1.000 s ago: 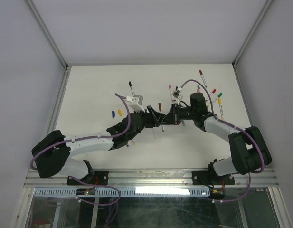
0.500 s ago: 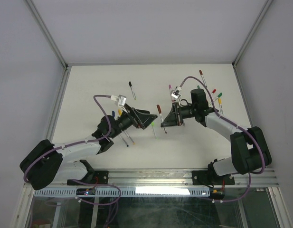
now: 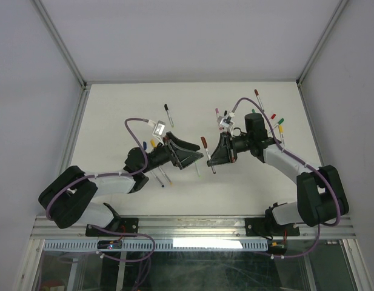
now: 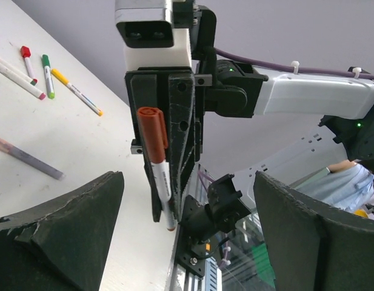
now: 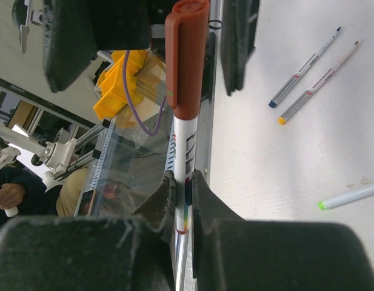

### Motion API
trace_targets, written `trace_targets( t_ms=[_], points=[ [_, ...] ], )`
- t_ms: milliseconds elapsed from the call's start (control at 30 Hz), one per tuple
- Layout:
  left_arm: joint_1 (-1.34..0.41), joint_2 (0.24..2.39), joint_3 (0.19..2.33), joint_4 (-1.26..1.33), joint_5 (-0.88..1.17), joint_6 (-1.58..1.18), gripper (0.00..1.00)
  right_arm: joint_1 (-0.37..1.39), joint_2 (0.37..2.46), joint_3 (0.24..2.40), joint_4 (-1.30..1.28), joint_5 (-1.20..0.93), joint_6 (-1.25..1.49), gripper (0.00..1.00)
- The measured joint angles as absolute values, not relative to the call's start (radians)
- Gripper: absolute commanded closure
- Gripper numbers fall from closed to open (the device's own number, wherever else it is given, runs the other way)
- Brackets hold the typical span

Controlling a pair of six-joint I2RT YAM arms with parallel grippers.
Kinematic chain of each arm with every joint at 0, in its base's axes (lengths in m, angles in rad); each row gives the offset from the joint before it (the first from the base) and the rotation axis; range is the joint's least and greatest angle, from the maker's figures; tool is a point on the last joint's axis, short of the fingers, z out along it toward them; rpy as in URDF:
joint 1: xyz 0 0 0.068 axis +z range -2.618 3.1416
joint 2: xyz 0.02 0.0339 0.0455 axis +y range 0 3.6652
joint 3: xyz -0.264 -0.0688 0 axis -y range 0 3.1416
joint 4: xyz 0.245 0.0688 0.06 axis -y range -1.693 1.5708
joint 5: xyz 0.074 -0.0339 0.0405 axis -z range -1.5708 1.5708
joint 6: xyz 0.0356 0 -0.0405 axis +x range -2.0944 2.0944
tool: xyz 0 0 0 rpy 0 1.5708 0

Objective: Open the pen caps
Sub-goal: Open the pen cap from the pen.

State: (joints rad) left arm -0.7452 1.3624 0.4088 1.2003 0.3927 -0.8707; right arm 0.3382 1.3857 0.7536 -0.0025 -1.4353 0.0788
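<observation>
My right gripper (image 3: 216, 156) is shut on the grey-white barrel of a pen (image 5: 185, 159) and holds it above the table. The pen's dark red cap (image 5: 185, 60) is on the pen, which also shows in the top view (image 3: 204, 143) and in the left wrist view (image 4: 153, 132). My left gripper (image 3: 190, 153) is wide open and empty, facing the capped end from the left, a short gap away. Its two fingers (image 5: 66, 42) flank the cap at a distance. Loose caps lie on the table: blue (image 3: 144, 145), orange (image 3: 153, 143), red (image 3: 273, 116).
Uncapped pens lie below my left gripper (image 3: 163, 177), one with a green tip (image 3: 197, 171). A black-capped pen (image 3: 168, 114) lies at the back. More pens and caps lie at the back right (image 3: 277, 126). The table's front rail (image 3: 193, 225) is near.
My left gripper drew back to the left from the pen, then came a little closer again, open. My right gripper kept the capped pen and shifted slightly.
</observation>
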Motion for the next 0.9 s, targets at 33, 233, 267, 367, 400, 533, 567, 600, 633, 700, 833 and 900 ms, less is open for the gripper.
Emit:
trace_targets(
  t_ms=[33, 233, 267, 367, 400, 533, 567, 600, 633, 700, 833, 900],
  points=[
    [-0.745, 1.377, 0.414, 1.207, 0.396, -0.876, 0.15, 0.338, 1.386, 0.754, -0.003, -1.443, 0.077, 1.00],
    [-0.745, 1.469, 0.443, 1.265, 0.411, -0.921, 0.28, 0.345, 1.386, 0.754, -0.003, -1.472, 0.072, 1.00],
    [-0.745, 1.484, 0.447, 1.272, 0.415, -0.931, 0.32, 0.347, 1.386, 0.754, -0.003, -1.475, 0.071, 1.00],
    [-0.745, 1.512, 0.455, 1.283, 0.423, -0.950, 0.43, 0.354, 1.386, 0.754, -0.003, -1.481, 0.068, 1.00],
    [-0.745, 1.517, 0.458, 1.288, 0.424, -0.954, 0.48, 0.356, 1.386, 0.754, -0.003, -1.482, 0.068, 1.00],
    [-0.745, 1.542, 0.478, 1.313, 0.430, -0.971, 0.55, 0.364, 1.386, 0.754, -0.006, -1.483, 0.060, 1.00],
    [-0.745, 1.549, 0.483, 1.322, 0.430, -0.977, 0.57, 0.366, 1.386, 0.754, -0.006, -1.483, 0.058, 1.00],
    [-0.745, 1.554, 0.488, 1.328, 0.431, -0.981, 0.59, 0.368, 1.386, 0.754, -0.007, -1.483, 0.055, 1.00],
    [-0.745, 1.560, 0.492, 1.333, 0.433, -0.984, 0.61, 0.370, 1.386, 0.754, -0.008, -1.483, 0.052, 1.00],
    [-0.745, 1.570, 0.502, 1.341, 0.441, -0.989, 0.65, 0.373, 1.386, 0.754, -0.015, -1.483, 0.046, 1.00],
    [-0.745, 1.586, 0.516, 1.356, 0.453, -0.999, 0.70, 0.378, 1.386, 0.754, -0.023, -1.483, 0.039, 1.00],
    [-0.745, 1.587, 0.519, 1.358, 0.454, -1.004, 0.75, 0.379, 1.386, 0.754, -0.027, -1.483, 0.035, 1.00]
  ],
)
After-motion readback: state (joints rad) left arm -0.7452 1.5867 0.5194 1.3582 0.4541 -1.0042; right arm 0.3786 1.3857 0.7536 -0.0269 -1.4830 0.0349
